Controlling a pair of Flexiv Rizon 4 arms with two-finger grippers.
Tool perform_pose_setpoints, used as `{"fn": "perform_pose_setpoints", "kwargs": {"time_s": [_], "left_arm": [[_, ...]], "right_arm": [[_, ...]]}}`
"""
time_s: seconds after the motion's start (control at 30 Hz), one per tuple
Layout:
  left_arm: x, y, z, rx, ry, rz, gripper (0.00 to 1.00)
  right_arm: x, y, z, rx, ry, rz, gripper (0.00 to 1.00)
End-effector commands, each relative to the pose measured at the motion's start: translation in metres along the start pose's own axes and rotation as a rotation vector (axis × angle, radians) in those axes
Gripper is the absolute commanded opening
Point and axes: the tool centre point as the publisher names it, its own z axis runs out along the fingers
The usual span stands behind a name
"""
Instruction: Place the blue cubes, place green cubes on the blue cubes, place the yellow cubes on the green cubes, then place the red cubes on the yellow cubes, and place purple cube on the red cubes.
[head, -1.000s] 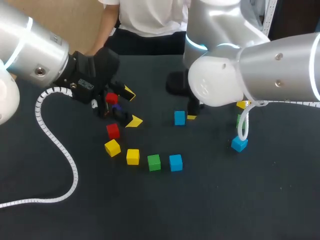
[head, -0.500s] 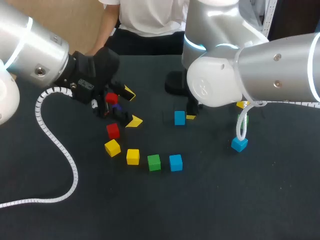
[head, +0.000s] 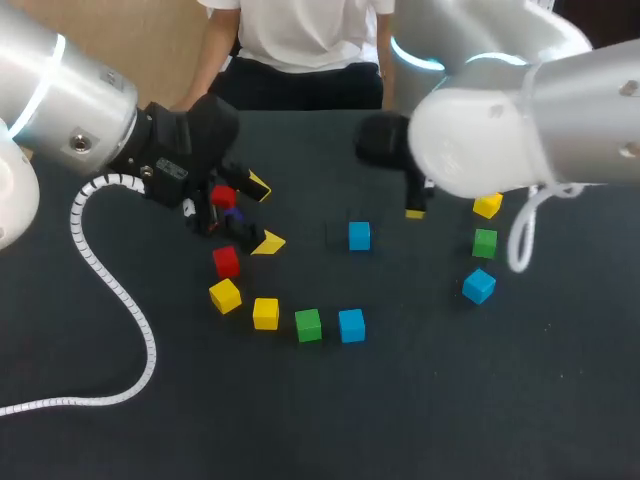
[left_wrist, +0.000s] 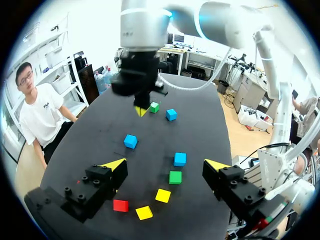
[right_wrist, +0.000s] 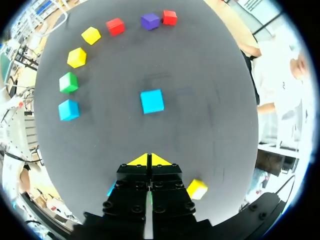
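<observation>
left gripper (left_wrist: 165, 166) spread wide apart; right gripper (right_wrist: 149, 159) pinched together, blue cube (right_wrist: 151, 101) ahead

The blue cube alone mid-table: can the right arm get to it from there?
Probably yes. The blue cube lies straight ahead of the right gripper with only bare table between them; the gripper is shut and would have to open first.
</observation>
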Motion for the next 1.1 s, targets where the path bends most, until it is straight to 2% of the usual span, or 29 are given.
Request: {"fn": "perform_pose_setpoints", "kwargs": {"time_s": [0.03,0.1,0.23,0.3,0.4,0.47,0.53,0.6,0.63,0.93,1.1], "left_arm": [[-0.001,0.001,0.0,0.002,0.006,-0.001,1.0],[-0.001,0.001,0.0,0.002,0.006,-0.001,1.0],[-0.001,0.001,0.0,0.002,0.006,-0.001,1.0],[-0.001,0.001,0.0,0.002,0.006,-0.001,1.0],[-0.001,0.001,0.0,0.002,0.006,-0.001,1.0],[-0.001,0.001,0.0,0.002,0.006,-0.001,1.0],[-0.001,0.001,0.0,0.002,0.006,-0.001,1.0],[-0.001,0.001,0.0,0.002,0.006,-0.001,1.0],[-0.001,0.001,0.0,0.002,0.006,-0.001,1.0],[-0.001,0.001,0.0,0.002,0.006,-0.001,1.0],[-0.001,0.001,0.0,0.002,0.006,-0.001,1.0]], "right_arm": [[0.031,0.025,-0.018,0.117,-0.021,0.03,0.04],[0.036,0.027,-0.021,0.117,-0.018,0.043,0.08],[0.042,0.029,-0.023,0.105,0.004,0.081,0.03],[0.046,0.031,-0.023,0.098,0.013,0.103,0.05],[0.053,0.034,-0.024,0.089,0.012,0.122,0.15],[0.056,0.035,-0.024,0.086,0.014,0.124,0.28],[0.06,0.036,-0.024,0.081,0.021,0.146,0.32],[0.063,0.037,-0.025,0.079,0.009,0.156,0.45],[0.064,0.037,-0.025,0.077,0.013,0.164,1.0],[0.079,0.039,-0.027,0.069,0.024,0.196,1.0],[0.087,0.041,-0.024,0.033,0.035,0.219,1.0]]}}
